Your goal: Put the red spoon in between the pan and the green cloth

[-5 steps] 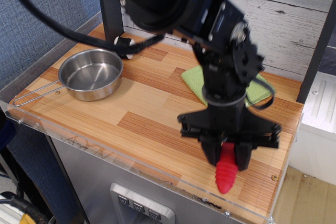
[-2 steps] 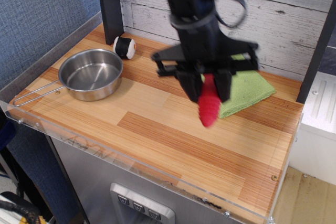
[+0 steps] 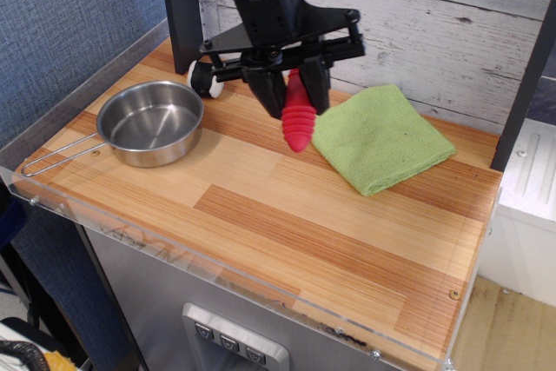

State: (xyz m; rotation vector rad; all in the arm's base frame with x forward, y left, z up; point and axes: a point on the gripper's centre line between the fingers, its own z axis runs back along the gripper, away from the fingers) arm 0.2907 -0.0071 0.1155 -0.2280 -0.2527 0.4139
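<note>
My gripper [image 3: 294,91] is shut on the red spoon [image 3: 298,119] and holds it above the wooden table. Only the ribbed red handle shows, hanging down below the fingers. The spoon's silver bowl is hidden inside the gripper. The handle hangs over the strip of table between the steel pan [image 3: 151,122] at the left and the green cloth [image 3: 380,136] at the right, close to the cloth's left corner. I cannot tell whether the handle tip touches the table.
A black-and-white roll-shaped object [image 3: 201,77] lies behind the pan, partly hidden by the gripper. A black post [image 3: 180,10] stands at the back left. The table's clear front edge [image 3: 217,280] runs along the front. A wood-plank wall is behind.
My gripper has carried the spoon from the front right corner, up and to the back left, past the cloth, to the gap between pan and cloth. The cloth is now uncovered.
</note>
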